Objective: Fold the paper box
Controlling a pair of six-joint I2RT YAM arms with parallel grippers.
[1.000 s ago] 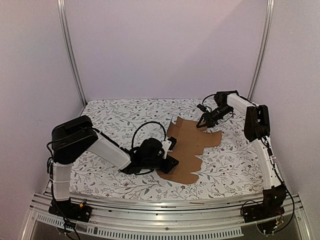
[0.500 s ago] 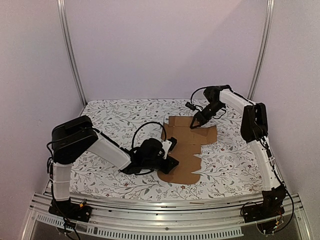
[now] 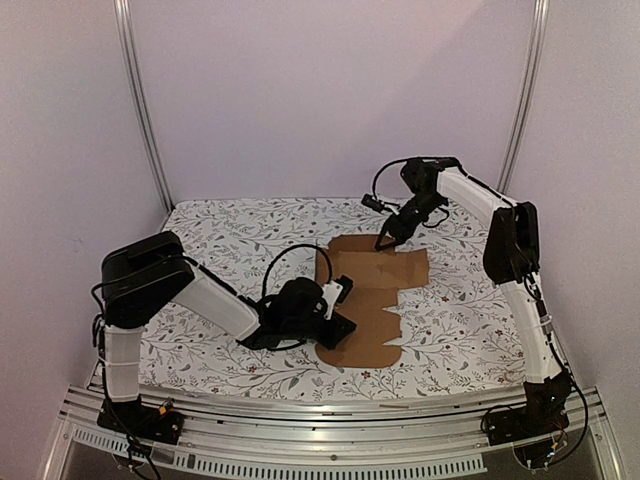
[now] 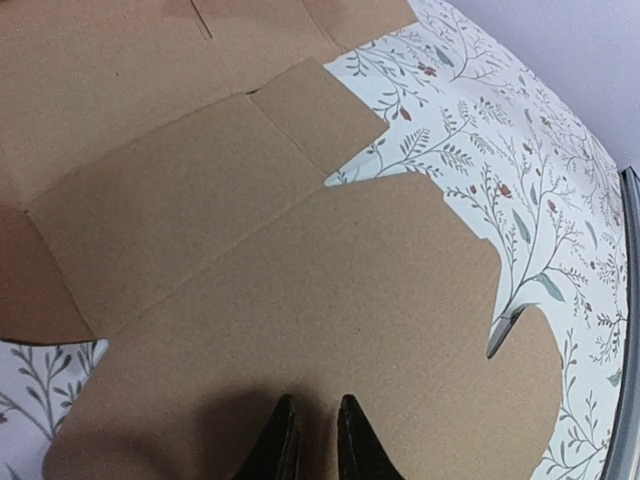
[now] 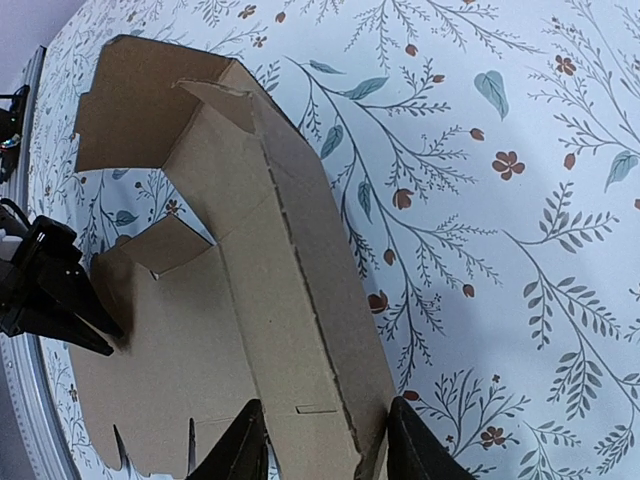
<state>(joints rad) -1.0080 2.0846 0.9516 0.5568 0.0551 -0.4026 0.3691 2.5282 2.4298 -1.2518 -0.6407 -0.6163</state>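
Right gripper (image 5: 327, 403) has raised the far panel of the creased brown cardboard paper box (image 3: 372, 300), grip unclear; left gripper (image 4: 315, 400), nearly closed, presses it.

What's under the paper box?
Floral table cover shows around the paper box; anything directly beneath the sheet is covered. The left gripper sits on top.
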